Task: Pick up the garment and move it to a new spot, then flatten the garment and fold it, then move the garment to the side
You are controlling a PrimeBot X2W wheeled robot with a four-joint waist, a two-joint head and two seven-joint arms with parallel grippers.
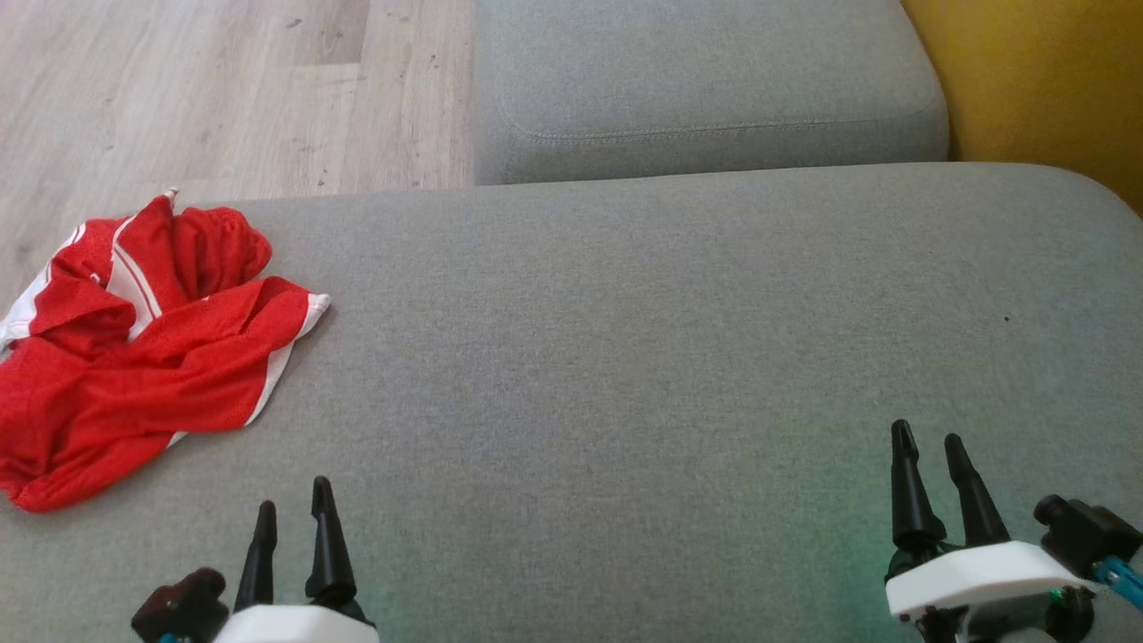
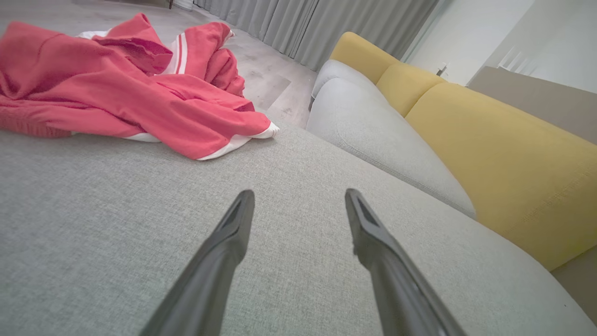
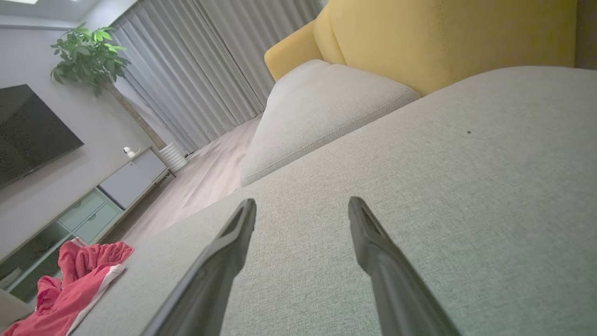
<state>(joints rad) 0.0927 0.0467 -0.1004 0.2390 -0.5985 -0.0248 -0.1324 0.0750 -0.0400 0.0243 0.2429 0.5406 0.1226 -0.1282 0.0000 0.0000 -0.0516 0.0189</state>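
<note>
A red garment (image 1: 134, 348) with white trim lies crumpled at the left edge of the grey sofa seat (image 1: 625, 339). The left wrist view shows the garment (image 2: 116, 88) at upper left, well ahead of the fingers. In the right wrist view the garment (image 3: 70, 289) sits at the lower left corner. My left gripper (image 1: 295, 505) hovers open near the seat's front edge, to the right of and nearer than the garment, holding nothing. My right gripper (image 1: 929, 442) stands open and empty at the lower right, far from the garment.
A second grey seat cushion (image 1: 705, 89) adjoins the far side. Yellow back cushions (image 1: 1036, 80) rise at the right. Wooden floor (image 1: 205, 89) lies beyond the seat's left edge. A TV, a cabinet and a potted plant (image 3: 88, 56) stand across the room by grey curtains.
</note>
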